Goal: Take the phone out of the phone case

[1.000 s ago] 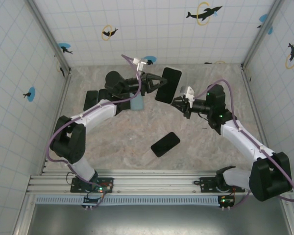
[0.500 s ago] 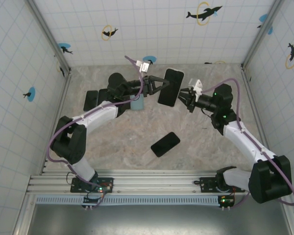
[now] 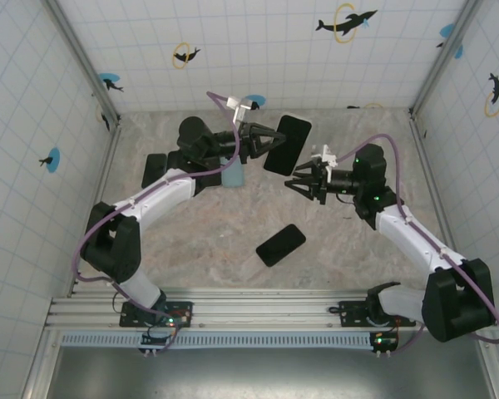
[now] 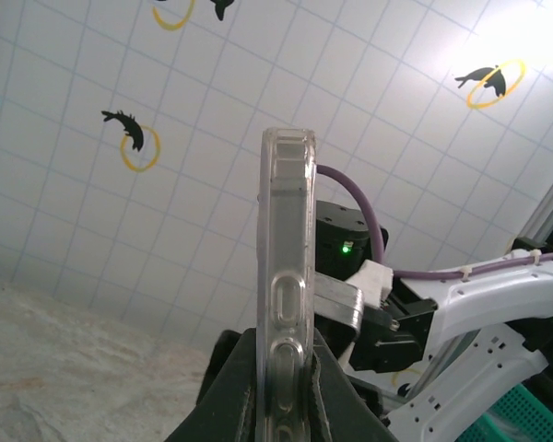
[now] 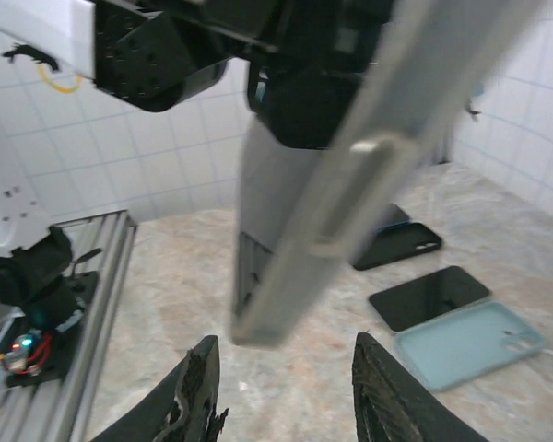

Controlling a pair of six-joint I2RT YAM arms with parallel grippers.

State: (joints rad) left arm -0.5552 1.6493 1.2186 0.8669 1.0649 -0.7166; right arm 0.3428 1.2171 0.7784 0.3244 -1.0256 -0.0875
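From the overhead view I see the left gripper (image 3: 270, 141) clamped on the cased phone (image 3: 287, 143), holding it up off the table (image 3: 208, 241) at the back of the cell. My left wrist camera looks along the clear phone case (image 4: 286, 230) edge-on: it stands upright, pinched low down between the two dark fingers (image 4: 232, 391).

The right gripper (image 3: 296, 181) sits near the cased phone's lower end, and I see a gap between them from above. Its jaws stand partly spread with nothing between them. On the right wrist camera its fingers (image 5: 198, 391) frame bare table, with the blurred cased phone slanting above them.

A loose black phone (image 3: 280, 244) lies flat mid-table. A light blue case (image 5: 470, 345) lies beside two dark phones (image 5: 429, 296) under the left arm.
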